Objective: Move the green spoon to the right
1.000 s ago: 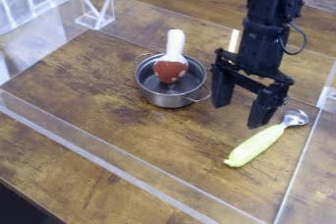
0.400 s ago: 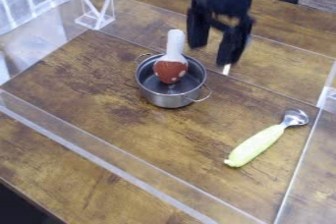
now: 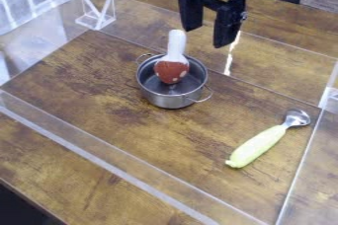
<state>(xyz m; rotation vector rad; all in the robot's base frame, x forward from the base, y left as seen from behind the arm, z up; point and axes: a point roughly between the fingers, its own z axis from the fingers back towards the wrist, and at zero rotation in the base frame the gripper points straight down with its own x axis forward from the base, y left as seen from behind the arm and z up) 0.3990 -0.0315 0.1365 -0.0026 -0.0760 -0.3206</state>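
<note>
Three things sit on the table. Leftmost is the pot, near the centre, with a white-stemmed toy mushroom resting in it, red end down. Above and just right of the pot hangs the gripper, pointing down, fingers spread wide and holding nothing. Far to the right, well apart from both, the spoon lies flat on the wood near the table's right edge, silver bowl toward the upper right and green handle toward the lower left. Judging by that placement, the move looks done: the spoon rests free at the right, and little seems left beyond the arm clearing away.
</note>
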